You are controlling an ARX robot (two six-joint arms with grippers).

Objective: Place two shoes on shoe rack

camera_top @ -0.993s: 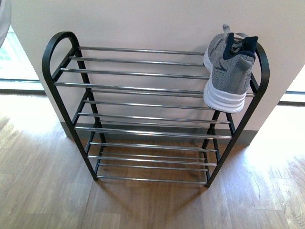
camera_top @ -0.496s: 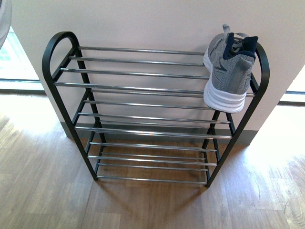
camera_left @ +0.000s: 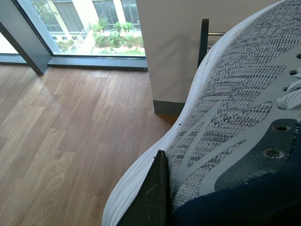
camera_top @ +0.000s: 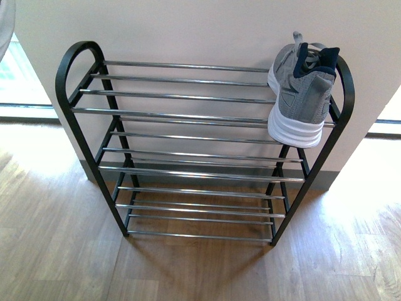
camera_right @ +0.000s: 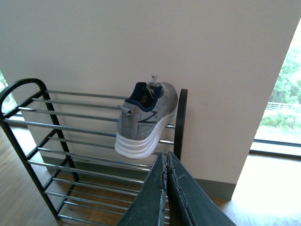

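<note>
evidently the left gripper [camera_left: 162, 188] pinches the second shoe [camera_left: 235, 108], toe toward the shoe rack [camera_top: 75, 50]; right gripper [camera_right: 167, 162] pressed together, empty; first shoe [camera_top: 299, 94] sits top right, bare bars leftward.

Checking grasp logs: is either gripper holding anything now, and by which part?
Left gripper holds the second shoe by its side wall near the navy collar. Right gripper is shut, empty.

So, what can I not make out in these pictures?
Left wrist view: the held shoe is cut off by the edges and hides all but one left finger.
Right wrist view: the shut right end effector covers the shoe rack's leg below the racked shoe.
Front view: both arms and most of the held shoe lie outside the frame.
</note>
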